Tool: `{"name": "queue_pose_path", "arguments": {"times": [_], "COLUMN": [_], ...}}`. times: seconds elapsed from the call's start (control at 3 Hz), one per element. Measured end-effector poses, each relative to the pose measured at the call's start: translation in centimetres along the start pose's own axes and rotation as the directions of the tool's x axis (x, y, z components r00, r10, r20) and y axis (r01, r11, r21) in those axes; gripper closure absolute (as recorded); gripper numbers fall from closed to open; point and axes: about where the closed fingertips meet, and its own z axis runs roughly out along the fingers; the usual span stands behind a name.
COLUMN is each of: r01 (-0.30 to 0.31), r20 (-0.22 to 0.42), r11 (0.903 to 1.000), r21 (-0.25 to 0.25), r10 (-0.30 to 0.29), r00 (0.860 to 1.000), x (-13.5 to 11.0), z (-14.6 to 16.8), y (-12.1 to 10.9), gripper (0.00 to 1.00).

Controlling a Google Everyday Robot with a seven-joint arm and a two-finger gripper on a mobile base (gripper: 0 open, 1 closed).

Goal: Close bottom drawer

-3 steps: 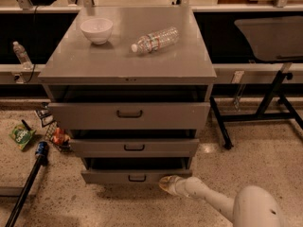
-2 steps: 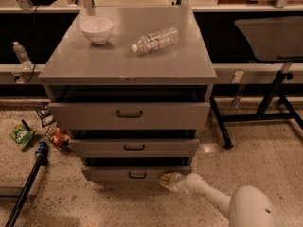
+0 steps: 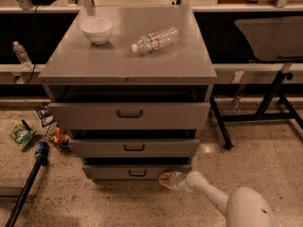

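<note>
The grey cabinet point(image 3: 128, 67) has three drawers, all pulled out a little. The bottom drawer point(image 3: 113, 172) is the lowest, a shallow grey front with a small black handle point(image 3: 137, 173). It sticks out slightly less than the middle drawer point(image 3: 135, 147) above it. My gripper point(image 3: 165, 179) is at the end of the white arm point(image 3: 208, 195), low near the floor. It touches the right part of the bottom drawer's front.
A white bowl point(image 3: 96, 30) and a lying plastic bottle point(image 3: 155, 39) rest on the cabinet top. Snack packets point(image 3: 21, 137) and a blue-tipped pole point(image 3: 28, 178) lie on the floor at left. A black table frame point(image 3: 265, 103) stands at right.
The bottom drawer has slid inward toward the cabinet. My gripper has followed it, moving a little in.
</note>
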Motion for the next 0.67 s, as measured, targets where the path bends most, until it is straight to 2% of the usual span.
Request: {"name": "queue_pose_path", "arguments": {"times": [0.33,0.67], "r01": [-0.015,-0.056], "r20": [0.035,0.099], "r11": [0.9991,0.9875], "r21": [-0.04,-0.147], "r10": [0.016,0.071], "r00": [0.999,0.993], "x": [-0.8,-2.9], "z": [-0.4,-5.0], "y": [1.8,4.9], "gripper": [1.0,1.0]}}
